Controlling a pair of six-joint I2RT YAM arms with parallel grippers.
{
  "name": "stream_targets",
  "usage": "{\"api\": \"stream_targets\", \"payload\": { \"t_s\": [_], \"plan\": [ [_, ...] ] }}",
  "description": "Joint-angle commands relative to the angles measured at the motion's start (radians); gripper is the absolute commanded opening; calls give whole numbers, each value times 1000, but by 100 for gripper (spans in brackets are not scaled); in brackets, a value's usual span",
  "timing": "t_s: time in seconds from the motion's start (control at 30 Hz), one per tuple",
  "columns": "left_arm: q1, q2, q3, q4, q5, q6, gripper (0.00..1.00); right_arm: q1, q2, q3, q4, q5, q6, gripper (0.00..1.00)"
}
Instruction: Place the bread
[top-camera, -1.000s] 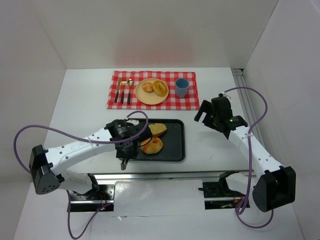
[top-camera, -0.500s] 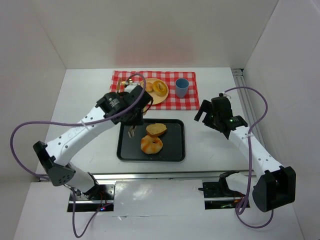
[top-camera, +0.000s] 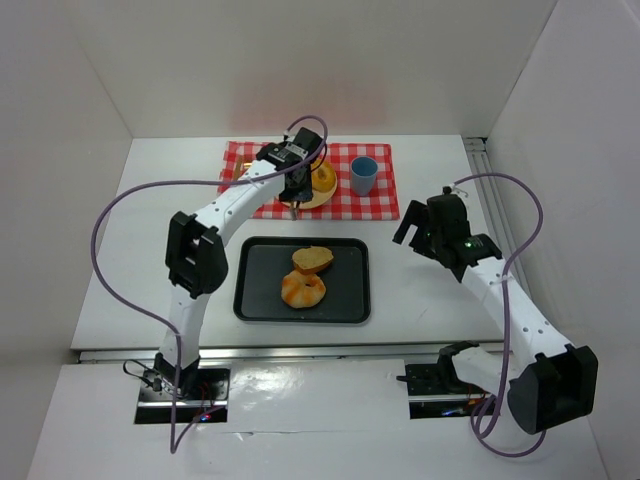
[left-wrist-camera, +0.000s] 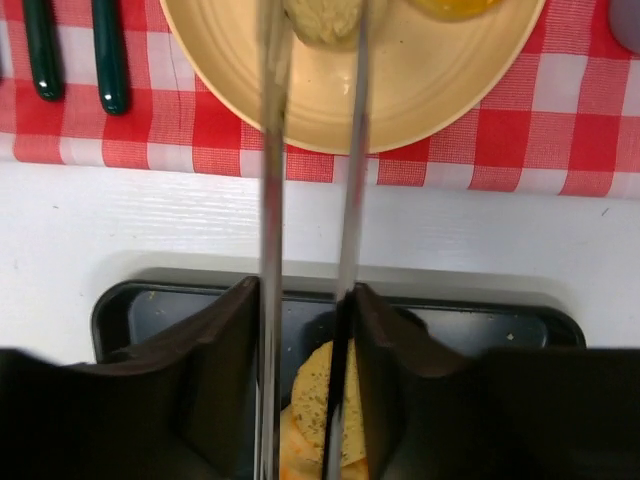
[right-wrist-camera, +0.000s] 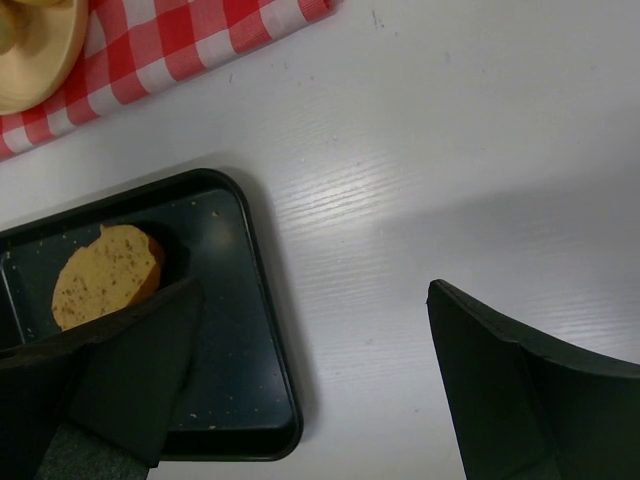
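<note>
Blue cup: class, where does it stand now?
In the top view, the blue cup stands at the right end of the red-and-white checked cloth, beside the round yellow plate.

White table (top-camera: 160, 230), walled on three sides. Black tray (top-camera: 345, 290) lies flat near the front edge, about centre. Red-and-white checked cloth (top-camera: 370, 205) spread flat just behind the tray, narrow strip of bare tabletop between them.

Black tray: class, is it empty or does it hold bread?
Holds bread: a ring-shaped piece and a half roll lie inside the tray.
</note>
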Motion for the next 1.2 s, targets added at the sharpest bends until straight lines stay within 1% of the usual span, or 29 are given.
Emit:
{"api": "stream_targets", "payload": {
  "t_s": [0.0, 0.07, 0.17, 0.23, 0.5, 0.6, 0.67, 0.73, 0.77, 0.8, 0.83, 0.87, 0.9, 0.93, 0.97, 1.0, 1.07, 1.17],
  "plan": [
    [10, 1, 71, 22, 26, 32, 55, -5, -35, 52, -54, 44, -22, 100],
    [10, 1, 56, 22, 38, 32, 63, -5, -35, 52, -54, 53, -22, 100],
    [10, -31, 35, 22, 49, 32, 69, -5, -35, 52, -63, 44, -22, 100],
    [10, -66, 7, 22, 49, 32, 69, -5, -25, 62, -63, 35, -22, 100],
    [10, -199, -22, -1, 68, 41, 68, -5, -14, 81, -54, 15, -22, 100],
    [21, -268, -80, -1, 36, 60, 68, -5, -5, 81, -41, -5, -22, 100],
    [56, -288, -103, -1, 13, 60, 67, -5, 6, 72, -28, -17, -22, 100],
    [122, -331, -165, -1, -34, 70, 67, -5, 20, 72, -18, -27, -31, 100],
    [149, -348, -197, 29, -57, 89, 67, -5, 31, 72, -17, -42, -31, 100],
    [209, -391, -279, 64, -88, 101, 67, -5, 31, 72, -17, -42, -31, 100],
    [243, -409, -313, 94, -88, 101, 68, -5, 31, 72, -8, -51, -31, 100],
    [275, -428, -349, 159, -88, 115, 68, -5, 31, 72, -8, -51, -31, 100],
    [306, -445, -426, 199, -88, 124, 68, -5, 31, 72, -8, -51, -40, 100],
    [364, -471, -464, 233, -88, 124, 68, -5, 40, 72, 1, -51, -40, 100],
    [385, -482, -500, 270, -100, 124, 69, -5, 40, 72, 1, -51, -40, 100],
    [427, -482, -565, 337, -100, 133, 69, -5, 40, 72, 1, -51, -40, 100],
    [461, -491, -596, 370, -100, 143, 71, -5, 40, 62, 1, -51, -40, 100],
    [522, -433, -626, 420, -100, 133, 71, -5, 40, 49, 1, -51, -40, 100]
  ]
}}
